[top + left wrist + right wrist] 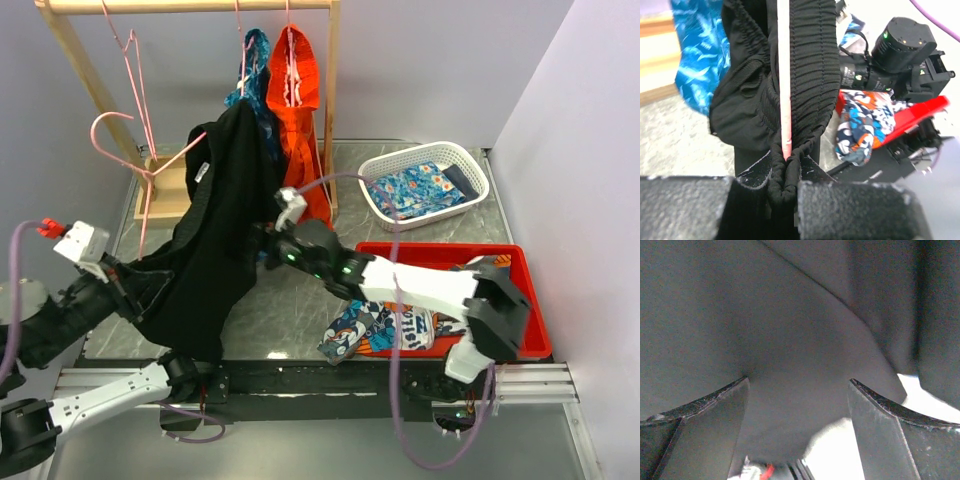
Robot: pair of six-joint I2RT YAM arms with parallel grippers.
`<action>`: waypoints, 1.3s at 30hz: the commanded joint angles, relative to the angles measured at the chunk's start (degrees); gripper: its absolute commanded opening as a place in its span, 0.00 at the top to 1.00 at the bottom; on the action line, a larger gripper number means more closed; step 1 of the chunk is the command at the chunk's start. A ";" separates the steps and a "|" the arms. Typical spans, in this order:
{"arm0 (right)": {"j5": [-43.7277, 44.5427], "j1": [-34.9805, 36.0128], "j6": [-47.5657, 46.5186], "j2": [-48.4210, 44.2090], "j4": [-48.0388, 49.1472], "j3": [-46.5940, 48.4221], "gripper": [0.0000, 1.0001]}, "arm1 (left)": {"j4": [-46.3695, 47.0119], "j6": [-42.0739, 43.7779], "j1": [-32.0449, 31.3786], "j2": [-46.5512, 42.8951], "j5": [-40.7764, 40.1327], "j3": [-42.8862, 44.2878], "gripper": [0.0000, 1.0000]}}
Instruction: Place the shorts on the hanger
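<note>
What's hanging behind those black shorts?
Behind the shorts, a blue patterned garment and an orange-red garment hang from the wooden rack. The shorts cover the blue one's lower part, so its full shape cannot be seen.

A wooden rack (331, 80) stands at the far side of the grey speckled tabletop (290, 310), its crossbar running along the top of the overhead view. An orange-red garment (295, 75) and a blue patterned garment (256, 50) hang side by side near the rack's right post, touching each other. A spare pink hanger (131, 47) dangles from the bar's left end. To the right, a white basket (478, 170) holds blue floral cloth (415, 190). Nearer the camera, a red tray (440, 252) has a multicoloured printed garment (385, 328) draped over its left edge.
</note>
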 commanded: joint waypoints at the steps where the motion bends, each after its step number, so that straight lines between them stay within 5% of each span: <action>1: 9.82 0.66 -4.06 -14.43 2.42 -6.93 0.14 | 4.19 3.47 0.27 -1.62 6.79 3.71 0.99; 9: 25.48 -3.28 -3.54 -36.33 -7.05 -16.35 0.14 | 5.78 5.14 0.01 -2.68 13.73 1.33 0.99; 13: 11.72 -16.09 -0.29 -37.40 -5.49 -17.24 0.14 | 6.21 5.57 -0.69 -2.85 17.07 1.59 0.99; 23: -1.84 -25.51 4.28 -26.50 -3.65 -10.02 0.13 | 7.01 6.63 -2.54 -3.03 23.58 1.42 0.99; 31: -10.81 -25.01 6.22 -21.40 1.36 -11.33 0.15 | 7.01 6.28 -3.16 -3.20 21.31 1.86 0.99; 39: -11.61 -9.81 4.73 -17.45 10.50 -16.44 0.15 | 7.98 5.93 -2.98 -4.87 17.44 2.21 0.99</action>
